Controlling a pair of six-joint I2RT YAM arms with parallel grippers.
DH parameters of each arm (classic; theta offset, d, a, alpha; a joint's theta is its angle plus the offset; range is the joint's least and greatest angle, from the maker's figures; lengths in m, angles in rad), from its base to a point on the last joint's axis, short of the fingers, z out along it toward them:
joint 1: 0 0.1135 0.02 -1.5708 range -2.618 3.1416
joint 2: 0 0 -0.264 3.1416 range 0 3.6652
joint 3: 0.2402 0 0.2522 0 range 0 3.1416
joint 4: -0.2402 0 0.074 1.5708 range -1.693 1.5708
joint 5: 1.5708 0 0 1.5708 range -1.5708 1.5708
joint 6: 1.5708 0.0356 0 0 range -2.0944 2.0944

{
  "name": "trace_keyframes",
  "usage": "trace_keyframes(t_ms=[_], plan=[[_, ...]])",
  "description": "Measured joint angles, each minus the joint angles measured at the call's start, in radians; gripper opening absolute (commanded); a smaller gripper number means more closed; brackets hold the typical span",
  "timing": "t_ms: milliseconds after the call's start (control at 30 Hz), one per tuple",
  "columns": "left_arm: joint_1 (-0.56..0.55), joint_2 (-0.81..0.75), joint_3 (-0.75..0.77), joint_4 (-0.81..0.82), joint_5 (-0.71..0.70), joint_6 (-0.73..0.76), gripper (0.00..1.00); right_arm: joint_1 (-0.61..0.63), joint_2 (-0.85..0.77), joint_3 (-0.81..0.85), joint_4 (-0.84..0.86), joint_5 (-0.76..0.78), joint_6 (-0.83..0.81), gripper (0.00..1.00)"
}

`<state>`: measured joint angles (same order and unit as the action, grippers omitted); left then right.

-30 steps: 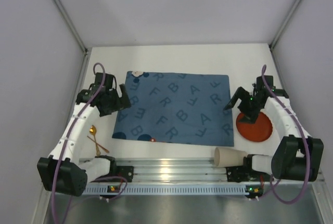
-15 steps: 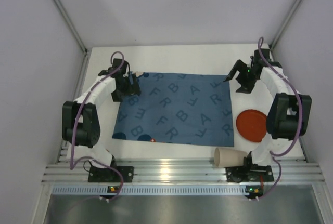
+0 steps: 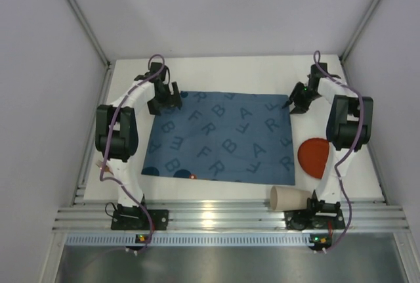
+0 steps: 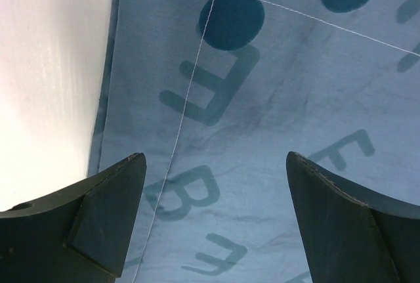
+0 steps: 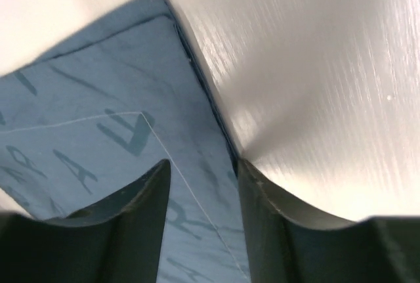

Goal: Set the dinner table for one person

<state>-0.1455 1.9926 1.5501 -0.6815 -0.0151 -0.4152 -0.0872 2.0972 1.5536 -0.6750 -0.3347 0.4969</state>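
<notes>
Top external view: the blue mat (image 3: 223,135) lies mid-counter (image 3: 230,73), with the left fingers (image 3: 172,96) wide apart over its far-left corner and the right fingers (image 3: 293,102) narrowly apart astride the far-right edge. I'd pinch cloth only, both sides evenly

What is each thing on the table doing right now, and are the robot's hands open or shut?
blue mat: lying flat on the dinner table, a little wrinkled.
red plate: flat beside the mat, partly hidden by the right arm.
paper cup: tipped on its side near the front edge.
left gripper: wide open above the mat's far left corner.
right gripper: half open, one finger either side of the mat's far right edge.
</notes>
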Motion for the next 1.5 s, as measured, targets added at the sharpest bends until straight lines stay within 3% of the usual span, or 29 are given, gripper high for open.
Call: trace_keyframes(t_ms=[167, 267, 500, 533, 600, 633, 767, 933, 1200, 1300, 1500], plan=[[0.000, 0.026, 0.001, -0.002, 0.000, 0.002, 0.92, 0.013, 0.055, 0.051, 0.014, -0.005, 0.008, 0.10], [0.000, 0.035, 0.017, -0.015, -0.001, 0.005, 0.92, 0.027, 0.099, 0.108, 0.016, -0.014, 0.019, 0.03], [0.000, 0.071, 0.108, -0.039, -0.002, 0.011, 0.92, 0.054, 0.156, 0.197, 0.029, -0.015, 0.031, 0.04], [0.000, 0.073, 0.117, -0.040, -0.002, 0.011, 0.92, 0.055, 0.155, 0.196, 0.029, -0.011, 0.030, 0.06], [0.000, 0.075, 0.127, -0.042, -0.002, 0.011, 0.92, 0.054, 0.145, 0.181, 0.039, -0.011, 0.035, 0.43], [0.000, 0.075, 0.129, -0.043, -0.002, 0.010, 0.92, 0.054, 0.128, 0.167, 0.044, -0.004, 0.037, 0.70], [0.000, 0.075, 0.127, -0.043, 0.000, 0.010, 0.92, 0.051, 0.018, 0.102, 0.026, 0.047, 0.009, 0.94], [0.000, 0.075, 0.084, -0.019, 0.027, 0.010, 0.92, 0.028, -0.233, -0.010, -0.033, 0.121, -0.023, 1.00], [0.000, 0.074, 0.048, 0.000, 0.083, 0.002, 0.91, -0.092, -0.752, -0.297, -0.138, 0.302, -0.028, 0.97], [-0.003, 0.069, 0.048, 0.014, 0.120, -0.006, 0.91, -0.169, -0.826, -0.440, -0.204, 0.421, -0.002, 0.94], [-0.039, 0.057, 0.045, 0.027, 0.174, -0.010, 0.89, -0.291, -0.826, -0.619, -0.298, 0.539, 0.041, 0.89]])
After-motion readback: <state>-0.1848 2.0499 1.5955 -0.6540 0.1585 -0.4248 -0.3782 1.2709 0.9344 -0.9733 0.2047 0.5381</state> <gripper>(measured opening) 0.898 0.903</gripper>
